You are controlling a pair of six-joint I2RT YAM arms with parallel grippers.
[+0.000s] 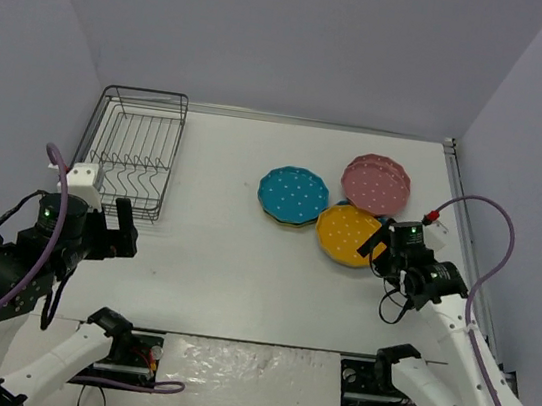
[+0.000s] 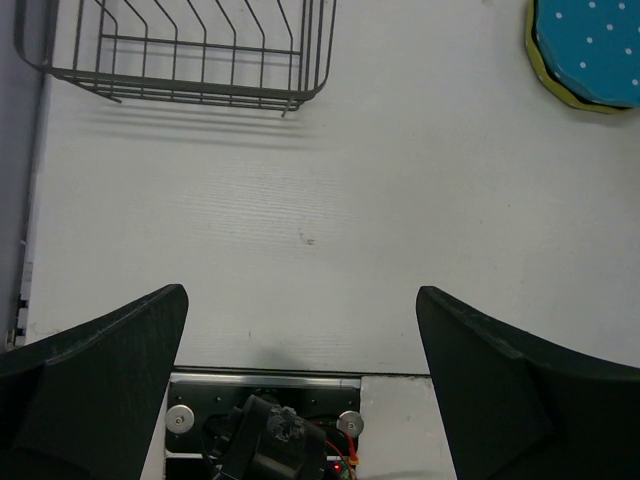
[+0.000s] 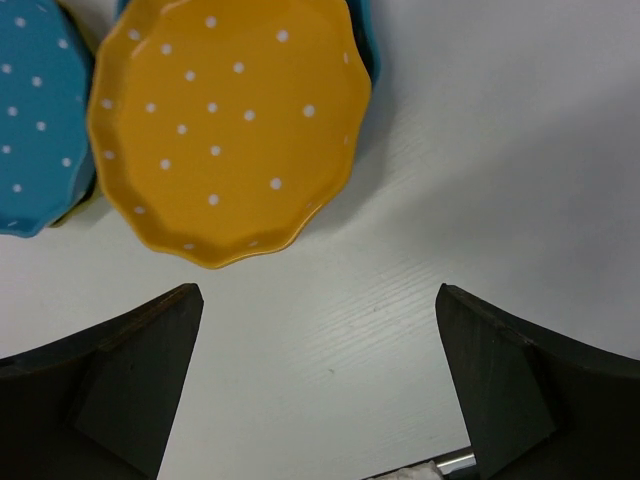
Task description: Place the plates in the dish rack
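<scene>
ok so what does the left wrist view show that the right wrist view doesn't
Only the left wrist view: the near end of the dish rack, with no plate in that part. Only the right wrist view: the orange-yellow plate, partly on top of a blue plate. Both: the teal-blue plate lying on an olive-yellow plate, and an open, empty hand at the bottom, the left hand in one, the right hand in the other.

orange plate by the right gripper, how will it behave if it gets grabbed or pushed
The orange plate looks rigid and smooth, so it will likely keep its shape but could slip in a pinch grip. It lies flat, so rolling seems unlikely. Its far edge seems to rest on a blue plate, so a push may rock it or slide it off.
</scene>
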